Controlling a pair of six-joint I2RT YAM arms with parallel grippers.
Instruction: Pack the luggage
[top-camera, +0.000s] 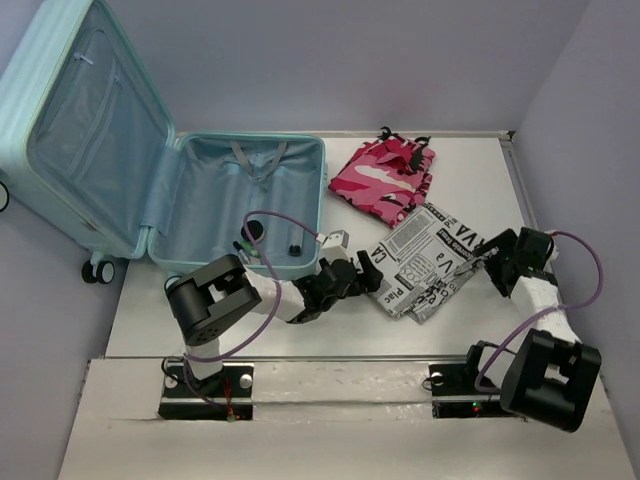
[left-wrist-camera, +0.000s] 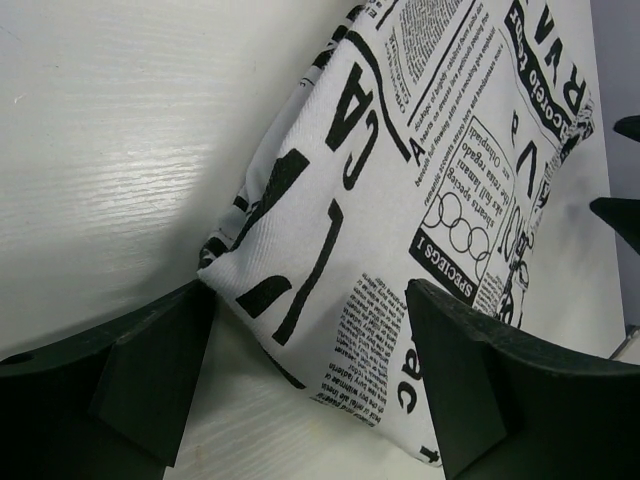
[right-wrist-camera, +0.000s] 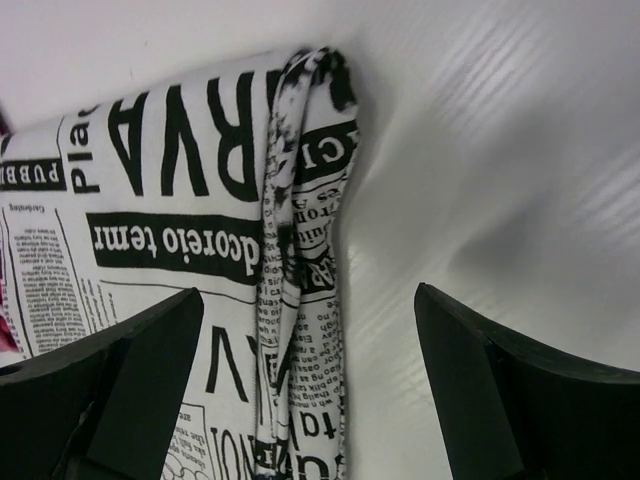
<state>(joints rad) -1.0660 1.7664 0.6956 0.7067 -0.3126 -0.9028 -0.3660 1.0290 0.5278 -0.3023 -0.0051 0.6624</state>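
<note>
Left tool (left-wrist-camera: 310, 290): jaws apart, straddling the 9 o'clock corner of the folded newspaper-print cloth (top-camera: 432, 262), not pinching it. Right tool (right-wrist-camera: 308, 295): jaws apart too, lined up on the cloth's 3 o'clock edge where the fold layers stack, nothing clamped. So both arms bracket one item lying flat on the white tabletop (top-camera: 400, 335) and neither has it. The cloth sits right of tabletop centre. At its 11 o'clock, just beside it and maybe overlapping a corner, is a pink-and-white camouflage garment (top-camera: 385, 180) with black trim, also loose on the tabletop. The task target, the large pale aqua hard-shell suitcase (top-camera: 215, 205), lies open at 10 o'clock of the tabletop: base flat with its right rim near the pink garment, lid leaning back out past the left edge, wheels hanging off at 8 o'clock. Inside the base I see only lining, a grey strap (top-camera: 258, 158) and two small dark bits (top-camera: 252, 230), too small to identify. Progress call: early. No clothing is in the case, two soft items have to go in, then presumably the lid gets closed. In the way: the left arm's forearm and its purple cable (top-camera: 285, 218) loop over the base's near-right corner, right on the path from cloth to case. The base rim has to be cleared as well, and the pink garment sits tight at the case's 3 o'clock.
</note>
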